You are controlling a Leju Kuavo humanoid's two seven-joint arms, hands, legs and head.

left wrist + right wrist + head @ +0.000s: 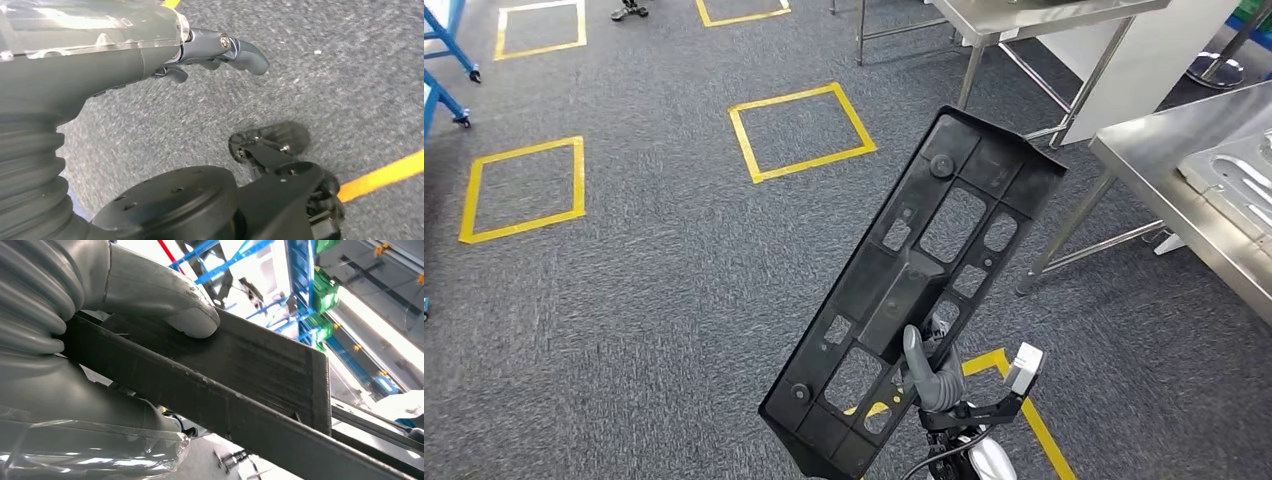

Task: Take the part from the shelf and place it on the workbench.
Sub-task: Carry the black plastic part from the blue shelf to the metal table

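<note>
A long black plastic part (924,280) with several cut-outs stands tilted in front of me over the carpet, its top end leaning toward the right. My right hand (932,375) grips it by its long right edge, a little below the middle, the thumb lying on its face. Seen from the right wrist, the thick grey thumb (170,300) presses on the part's dark edge (260,385). The steel workbench (1164,180) stands at the right, apart from the part. My left hand (150,50) hangs over the carpet with its fingers loosely bent and nothing in it.
A pressed metal panel (1239,180) lies on the workbench. A second steel table (1024,15) stands behind it. Yellow tape squares (802,130) mark the grey carpet, and a blue wheeled frame (444,60) is at the far left.
</note>
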